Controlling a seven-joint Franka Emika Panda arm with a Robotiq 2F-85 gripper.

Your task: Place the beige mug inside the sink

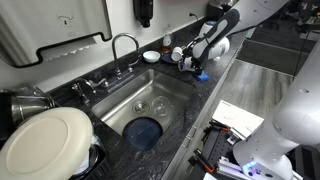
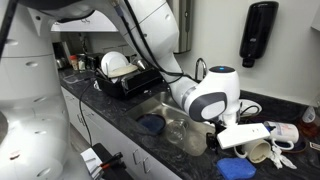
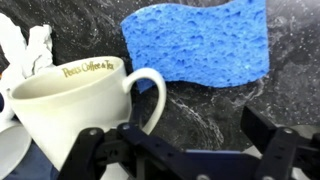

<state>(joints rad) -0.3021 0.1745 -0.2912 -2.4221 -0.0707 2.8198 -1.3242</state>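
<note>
Spread wide, my claw [image 3: 185, 158] hovers by the beige mug [image 3: 70, 110] near the counter [image 3: 215, 115] edge; glazed, stiff, slippery, breakable, so I'd pinch its wall.

Sink [image 1: 168, 90]: basin largely open, with one blue round item [image 1: 145, 132] on its floor at one end. Faucet [image 1: 122, 45]: arches over the back rim. Plate [image 1: 45, 140]: beside the sink's end. Counter at the gripper [image 3: 185, 150]: crowded, with the mug [image 3: 70, 105] at one open jaw, the sponge [image 3: 195, 45] just beyond and a white cloth [image 3: 25, 50] behind the mug. A bare strip lies between sponge and jaws.
</note>
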